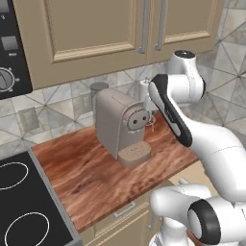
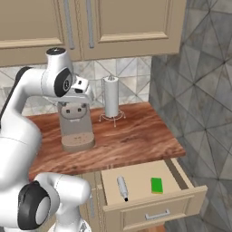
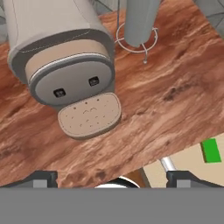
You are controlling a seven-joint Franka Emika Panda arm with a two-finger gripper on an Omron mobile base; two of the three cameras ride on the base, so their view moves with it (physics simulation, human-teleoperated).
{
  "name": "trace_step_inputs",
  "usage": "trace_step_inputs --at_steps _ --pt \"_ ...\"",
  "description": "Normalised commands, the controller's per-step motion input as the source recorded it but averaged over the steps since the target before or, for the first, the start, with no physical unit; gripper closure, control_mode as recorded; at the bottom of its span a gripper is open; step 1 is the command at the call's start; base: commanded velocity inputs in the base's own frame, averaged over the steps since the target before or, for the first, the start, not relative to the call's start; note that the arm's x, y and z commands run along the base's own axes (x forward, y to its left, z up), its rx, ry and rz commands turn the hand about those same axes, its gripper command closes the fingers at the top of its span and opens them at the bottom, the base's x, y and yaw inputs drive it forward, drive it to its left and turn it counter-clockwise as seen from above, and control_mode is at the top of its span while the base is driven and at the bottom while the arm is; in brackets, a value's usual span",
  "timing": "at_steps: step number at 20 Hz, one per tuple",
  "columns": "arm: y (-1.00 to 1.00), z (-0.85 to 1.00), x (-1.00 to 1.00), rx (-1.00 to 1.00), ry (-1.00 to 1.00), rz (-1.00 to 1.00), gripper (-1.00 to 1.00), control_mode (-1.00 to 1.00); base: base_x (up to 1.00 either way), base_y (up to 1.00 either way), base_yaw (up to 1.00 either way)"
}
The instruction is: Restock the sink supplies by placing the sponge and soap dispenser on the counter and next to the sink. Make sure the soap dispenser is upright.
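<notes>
Below, the sponge (image 3: 211,150) lies in the drawer (image 2: 136,180) off to the right of the wide-open (empty) claw (image 3: 111,178)

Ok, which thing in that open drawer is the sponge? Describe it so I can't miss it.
Below the wooden counter, the drawer is pulled open. Two things lie inside, apart: a slim grey dispenser lying on its side, and to its right the sponge, a small flat bright green block.
</notes>
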Motion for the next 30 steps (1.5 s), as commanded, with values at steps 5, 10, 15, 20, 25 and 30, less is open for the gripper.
trace_step_inputs --at_steps 5,10,15,20,25,30 --pt "-0.2 -0.37 0.0 0.05 0.0 -0.02 -1.0 -1.0 0.0 0.0 -0.01" --pt "-1.0 -0.7 0.0 0.31 -0.01 0.0 -1.0 -1.0 0.0 0.0 0.0" --pt "-0.91 -0.98 0.0 0.29 0.16 -0.02 -1.0 -1.0 0.0 0.0 0.0" --pt "-0.91 -1.0 -0.01 0.27 0.2 -0.05 -1.0 -1.0 0.0 0.0 0.0" --pt "-0.58 -0.77 -0.01 0.15 0.09 -0.01 -1.0 -1.0 0.0 0.0 0.0" --pt "-0.47 -0.76 0.0 0.11 0.0 0.0 -1.0 -1.0 0.0 0.0 0.0"
